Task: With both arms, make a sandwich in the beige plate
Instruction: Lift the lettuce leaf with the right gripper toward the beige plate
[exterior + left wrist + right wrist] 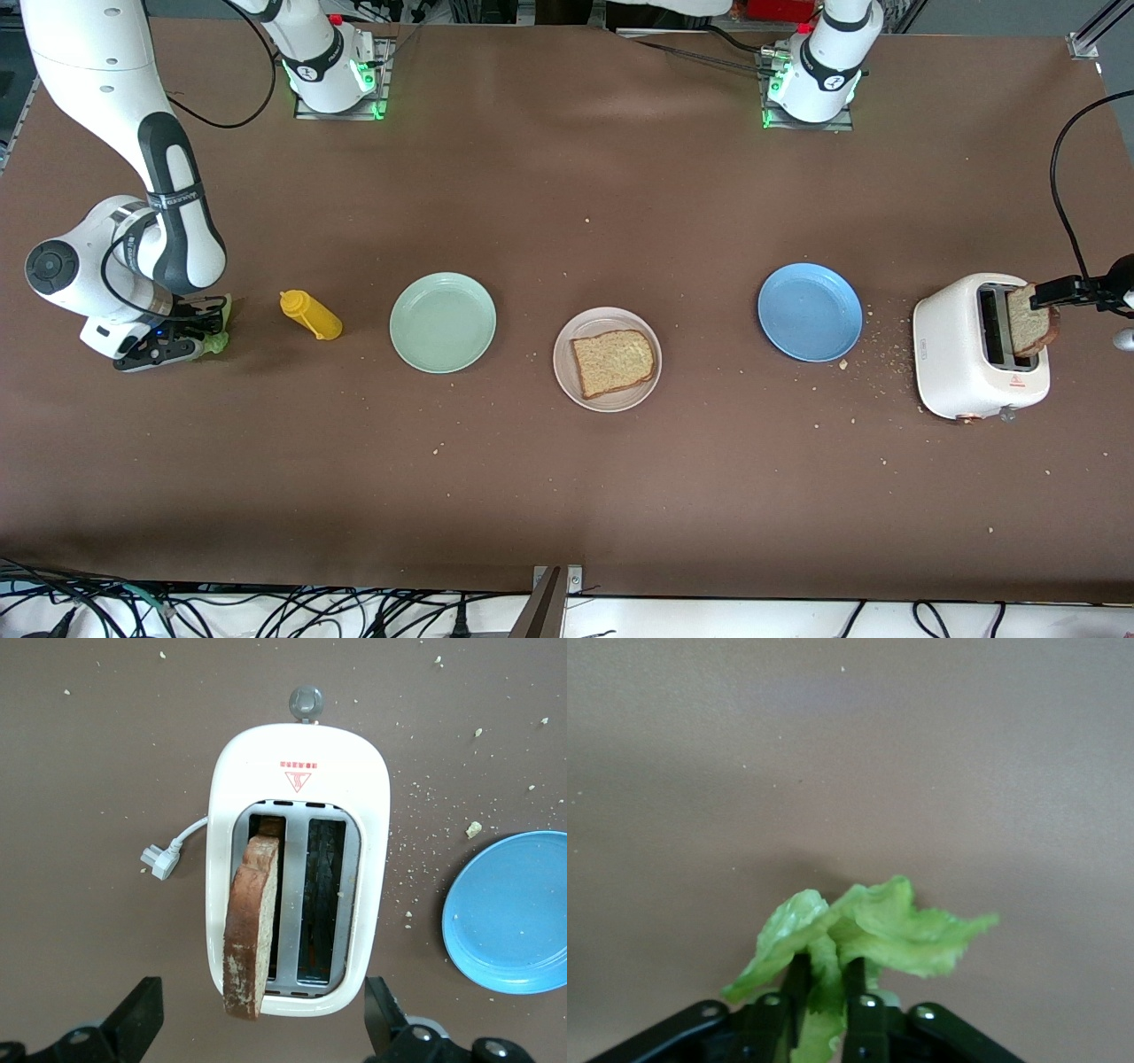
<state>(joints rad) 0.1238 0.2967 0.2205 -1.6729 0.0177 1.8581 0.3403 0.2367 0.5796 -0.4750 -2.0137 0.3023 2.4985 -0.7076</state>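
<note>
sandwich not built yet: beige plate [607,359] at table centre holds one bread slice [613,361], nothing on top.

front view: right end effector [182,341] low at the right arm's end of the table, fingers pressed onto a lettuce leaf [215,335]. yellow bottle [311,315] and mint plate [443,322] lie between it and the beige plate, so the leaf's way runs along the table toward the centre, past both. right arm is the nearer one to the lettuce; left arm the nearer to the toaster [982,346] at its own end. blue plate [810,312] sits between toaster and beige plate. second slice [1031,319] stands up out of a toaster slot. left end effector at the frame edge over the toaster.

left wrist view: left end effector [266,1028] spread wide, above the toaster, its fingers [137,1020] straddling the toaster's body. the slice's long axis runs along the slot. red warning triangle with small red print above it on the toaster top; print unreadable. unplugged cord end [158,859] lies beside it.

right wrist view: leaf pinched between closed fingers [799,979], ruffled edge fanning out ahead.
</note>
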